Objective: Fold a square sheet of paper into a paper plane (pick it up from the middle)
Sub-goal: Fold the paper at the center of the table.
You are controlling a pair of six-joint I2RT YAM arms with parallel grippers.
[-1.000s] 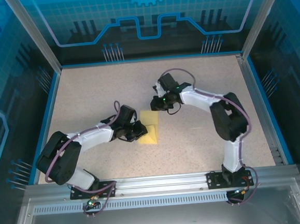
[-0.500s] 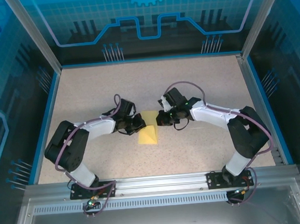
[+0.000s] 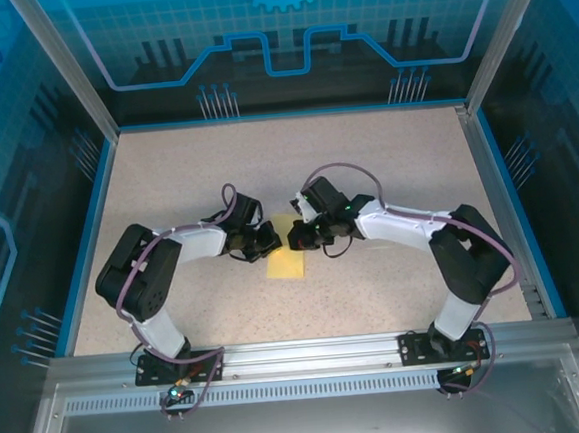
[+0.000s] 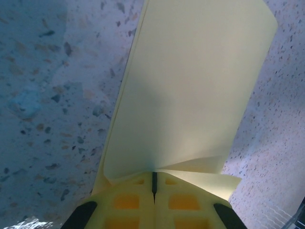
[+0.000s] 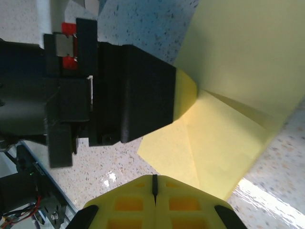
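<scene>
The speckled table (image 3: pixel 167 186) spreads pale inside the blue-walled enclosure. Across it the left arm (image 3: pixel 187 247) and the right arm (image 3: pixel 410 222) bend inward from their bases at the near edge, and their tips almost meet at the middle. The left gripper (image 3: pixel 268 240) is clenched on the square sheet of paper (image 3: pixel 286 262); its wrist view shows the pale-yellow paper coming straight out of the seam between its yellow fingers (image 4: pixel 136 200). The right gripper (image 3: pixel 295 239) is fully closed in the air above the creased, layered sheet; I cannot tell whether paper is caught between its tips. The sheet lies at the table's centre, its far end between the two grippers.
</scene>
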